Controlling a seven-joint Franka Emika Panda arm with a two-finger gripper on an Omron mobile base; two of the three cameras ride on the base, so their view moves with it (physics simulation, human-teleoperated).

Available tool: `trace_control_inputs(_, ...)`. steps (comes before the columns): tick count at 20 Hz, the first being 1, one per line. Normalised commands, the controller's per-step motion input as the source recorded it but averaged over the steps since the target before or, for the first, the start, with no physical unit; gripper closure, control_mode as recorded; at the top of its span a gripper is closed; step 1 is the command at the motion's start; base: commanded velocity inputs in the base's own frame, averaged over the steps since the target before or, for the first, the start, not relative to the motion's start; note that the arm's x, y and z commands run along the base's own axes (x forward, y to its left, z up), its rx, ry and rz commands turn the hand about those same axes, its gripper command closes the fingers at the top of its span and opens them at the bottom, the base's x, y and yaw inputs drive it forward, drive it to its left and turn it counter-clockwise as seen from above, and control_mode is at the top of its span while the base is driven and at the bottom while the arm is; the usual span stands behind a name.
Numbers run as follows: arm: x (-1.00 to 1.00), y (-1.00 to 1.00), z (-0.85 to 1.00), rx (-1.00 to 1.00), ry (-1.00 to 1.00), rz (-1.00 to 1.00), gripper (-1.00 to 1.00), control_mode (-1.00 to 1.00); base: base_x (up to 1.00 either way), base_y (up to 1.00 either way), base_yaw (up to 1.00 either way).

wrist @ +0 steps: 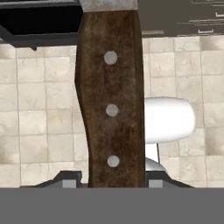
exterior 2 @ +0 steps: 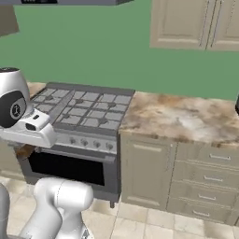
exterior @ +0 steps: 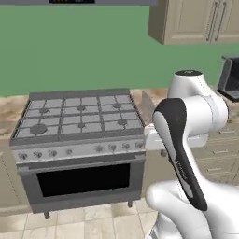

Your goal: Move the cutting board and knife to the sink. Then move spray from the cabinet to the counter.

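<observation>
The knife's dark brown handle (wrist: 111, 105), with three silver rivets, runs up the middle of the hand view, and the base of its grey blade shows at the top edge. My gripper (wrist: 111, 181) is shut on the handle, with a dark fingertip (wrist: 69, 179) on each side of its lower end. In the left base view the grey blade (exterior: 147, 106) rises beside the stove, behind my arm. The marble counter (exterior 2: 182, 116) lies right of the stove. The cutting board, the sink and the spray are out of view.
A grey gas stove with an oven (exterior: 79, 121) stands ahead on the left. Beige drawer units (exterior 2: 205, 177) sit under the counter. Closed wall cupboards (exterior 2: 196, 23) hang above. A dark appliance (exterior: 229, 79) stands at the far right. Tiled floor lies below the hand.
</observation>
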Motion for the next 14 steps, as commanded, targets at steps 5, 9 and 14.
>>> trace_control_inputs(5, 0.00, 0.00, 0.00, 0.00, 0.00, 0.00, 1.00, 1.00, -0.04, 0.24, 0.70)
trace_control_inputs(9, 0.00, 0.00, 0.00, 0.00, 0.00, 0.00, 1.00, 1.00, 0.01, 0.56, 0.68)
trace_control_inputs(14, 0.00, 0.00, 0.00, 0.00, 0.00, 0.00, 1.00, 1.00, 0.33, 0.32, 0.83)
